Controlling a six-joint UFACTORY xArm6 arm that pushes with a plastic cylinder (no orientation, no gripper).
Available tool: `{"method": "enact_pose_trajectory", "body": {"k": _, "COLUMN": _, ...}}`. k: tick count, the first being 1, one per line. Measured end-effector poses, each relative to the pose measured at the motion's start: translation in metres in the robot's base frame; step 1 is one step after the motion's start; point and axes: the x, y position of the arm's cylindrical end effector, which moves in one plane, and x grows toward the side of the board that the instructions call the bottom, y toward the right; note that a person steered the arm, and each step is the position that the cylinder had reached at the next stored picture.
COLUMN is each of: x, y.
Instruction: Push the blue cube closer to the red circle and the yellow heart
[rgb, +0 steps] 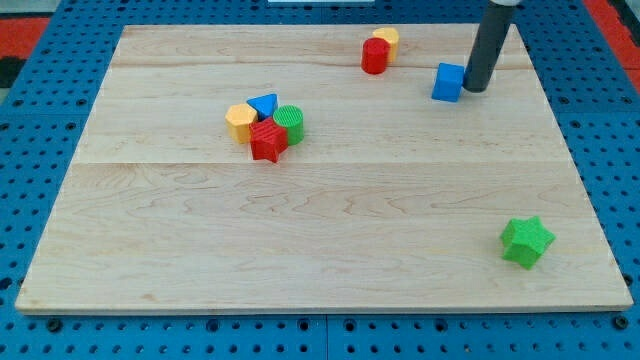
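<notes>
blue cube (448, 82) | red circle (374, 56) | yellow heart (387, 40) | green star (526, 241) | red star (267, 140) | pale wooden board (330, 240) | dark grey rod (487, 45)

Rod upright, my tip (474, 89) on table, top right.

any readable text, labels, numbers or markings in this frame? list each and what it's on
None. No word, number, label or sign is readable anywhere in the camera view.
Checked: the wooden board, the blue cube, the red circle, the yellow heart, the green star, the central cluster of blocks, and the dark rod down to my tip, just at the view's right of the blue cube. All are plain.
</notes>
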Motion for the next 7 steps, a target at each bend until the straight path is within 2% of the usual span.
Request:
{"method": "enact_pose_trajectory", "body": {"k": 1, "x": -0.004, "y": -0.031}}
{"method": "enact_pose_trajectory", "body": {"k": 3, "x": 0.034, "y": -0.037}}
{"method": "enact_pose_trajectory", "body": {"k": 7, "x": -0.027, "y": -0.087}}
